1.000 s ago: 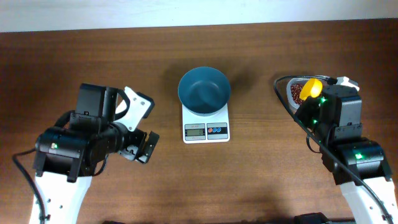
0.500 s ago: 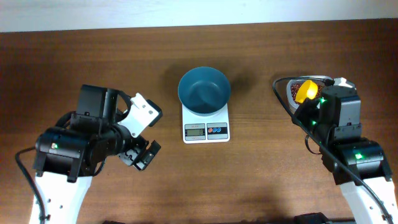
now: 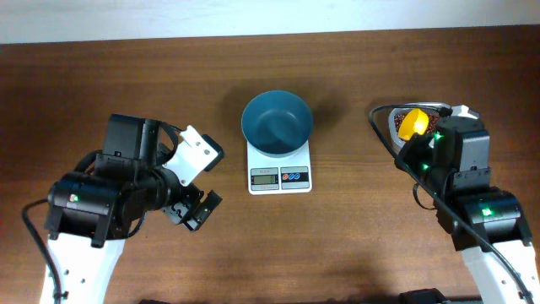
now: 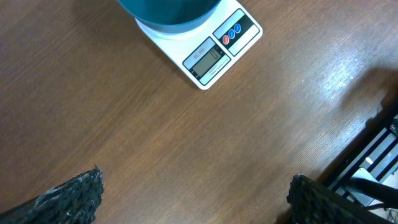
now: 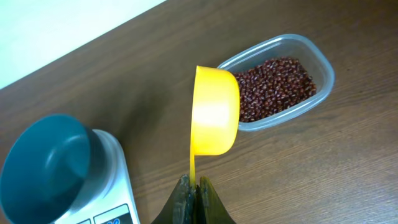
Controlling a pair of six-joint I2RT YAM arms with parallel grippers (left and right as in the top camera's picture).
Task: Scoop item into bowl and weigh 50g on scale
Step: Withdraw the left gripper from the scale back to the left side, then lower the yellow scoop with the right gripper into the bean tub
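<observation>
A teal-blue bowl [image 3: 277, 123] stands on the white scale [image 3: 279, 173] at mid-table; both show in the left wrist view as bowl [image 4: 168, 12] and scale [image 4: 211, 53], and in the right wrist view as bowl [image 5: 45, 165] and scale [image 5: 115, 186]. Dark reddish-brown beans [image 5: 273, 87] fill a clear tub [image 5: 323, 74] at the right. My right gripper [image 5: 194, 183] is shut on the thin handle of a yellow scoop [image 5: 214, 118], whose cup hangs at the tub's near end, seen from above as scoop [image 3: 409, 124]. My left gripper [image 4: 196, 196] is open over bare wood, left of the scale.
The clear tub [image 3: 396, 135] lies mostly under my right arm at the far right. A pale wall runs along the table's back edge. Dark equipment [image 4: 373, 155] shows past the table edge in the left wrist view.
The yellow scoop has shifted slightly left over the tub. My left gripper has turned and moved a little toward the scale, still open.
</observation>
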